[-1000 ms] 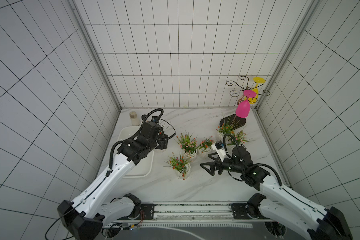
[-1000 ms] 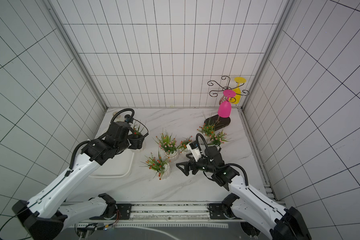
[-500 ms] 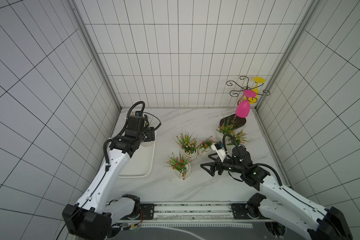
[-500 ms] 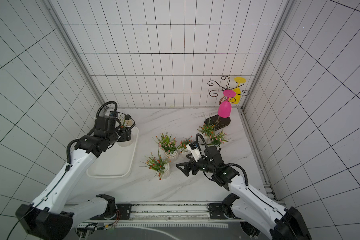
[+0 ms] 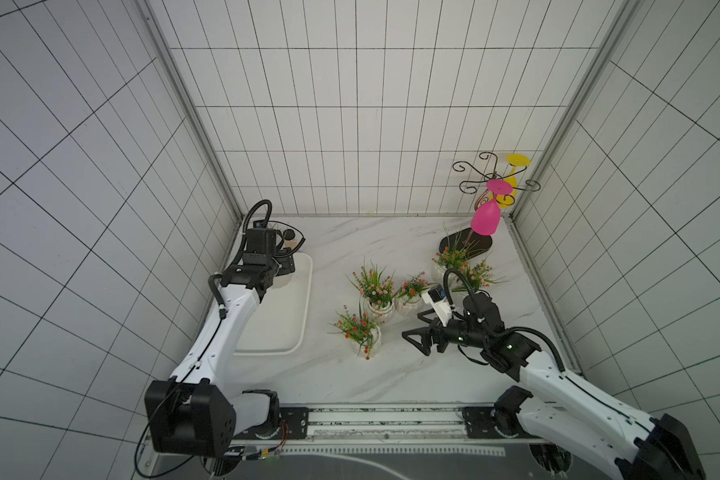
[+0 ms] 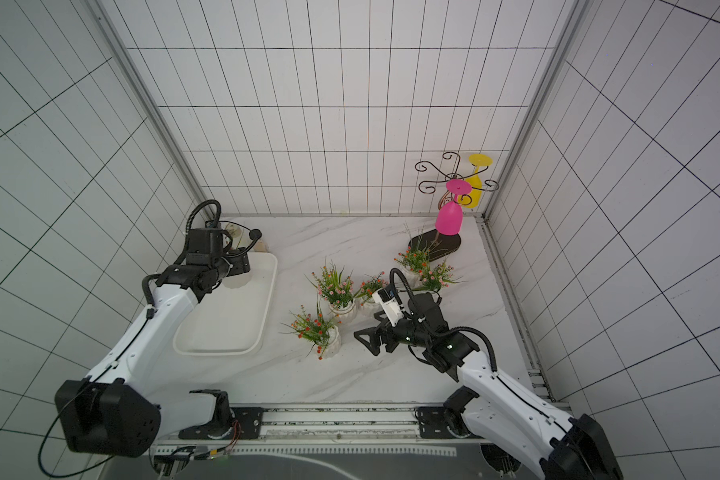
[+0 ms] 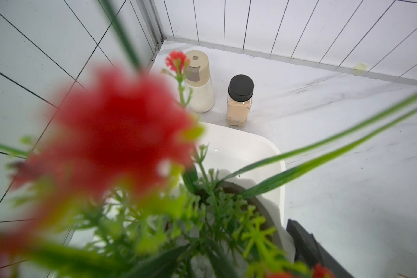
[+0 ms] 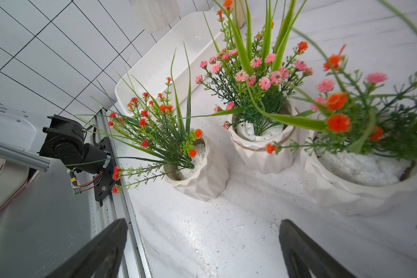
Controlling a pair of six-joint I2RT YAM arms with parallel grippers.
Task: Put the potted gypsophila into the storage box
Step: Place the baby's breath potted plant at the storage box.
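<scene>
My left gripper is shut on a potted gypsophila, a white pot with red flowers, over the far end of the white storage box. The pot is clear of the box floor. One dark finger lies against the pot wall. My right gripper stands open and empty over the table, close to the pot with orange-red flowers. A pink-flowered pot stands just behind.
More flower pots stand at the centre right. A wire rack with a pink glass and a yellow glass is in the far right corner. Two small bottles stand behind the box.
My left arm has carried the pot from the box's right side, near the middle, to the far end of the box. The right arm has stayed still.
</scene>
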